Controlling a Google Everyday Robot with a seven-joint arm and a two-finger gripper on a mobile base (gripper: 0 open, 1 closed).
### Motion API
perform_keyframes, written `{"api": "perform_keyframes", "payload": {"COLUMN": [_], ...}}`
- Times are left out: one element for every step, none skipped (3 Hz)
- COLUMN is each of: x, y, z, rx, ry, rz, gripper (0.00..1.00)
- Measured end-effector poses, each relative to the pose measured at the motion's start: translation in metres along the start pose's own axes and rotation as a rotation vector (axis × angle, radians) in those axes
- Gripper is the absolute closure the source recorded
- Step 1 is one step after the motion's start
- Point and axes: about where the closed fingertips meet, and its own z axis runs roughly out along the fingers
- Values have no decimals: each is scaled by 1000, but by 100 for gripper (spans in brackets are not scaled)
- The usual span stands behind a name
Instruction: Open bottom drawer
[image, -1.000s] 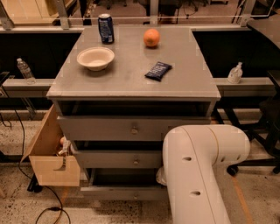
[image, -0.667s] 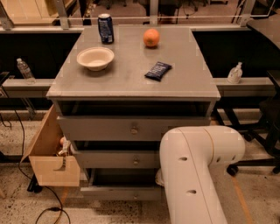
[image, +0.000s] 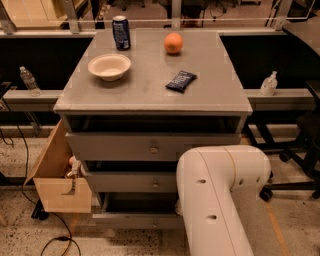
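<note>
The bottom drawer (image: 132, 220) is the lowest grey front of the grey cabinet (image: 150, 95). It stands out a little from the cabinet, with a dark gap above it. Its right part is hidden behind my white arm (image: 215, 200). The mid drawer (image: 130, 182) and the top drawer (image: 125, 146) above it each show a small round knob. My gripper is hidden behind the arm, low down by the right end of the bottom drawer.
On the cabinet top are a white bowl (image: 109, 66), a blue can (image: 120, 32), an orange (image: 173, 43) and a dark packet (image: 180, 80). An open cardboard box (image: 60, 177) leans at the cabinet's left. A chair base (image: 295, 170) stands at the right. A cable (image: 55, 240) lies on the floor.
My arm has shifted a little to the left in front of the lower drawers. Nothing on the cabinet top has moved.
</note>
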Motion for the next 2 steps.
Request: {"api": "perform_keyframes", "payload": {"x": [7,10], "y": [8,17], "z": [17,19], "rx": [-24,-27], "ry": [3,5], "rz": [20,38], "gripper": [100,100]}}
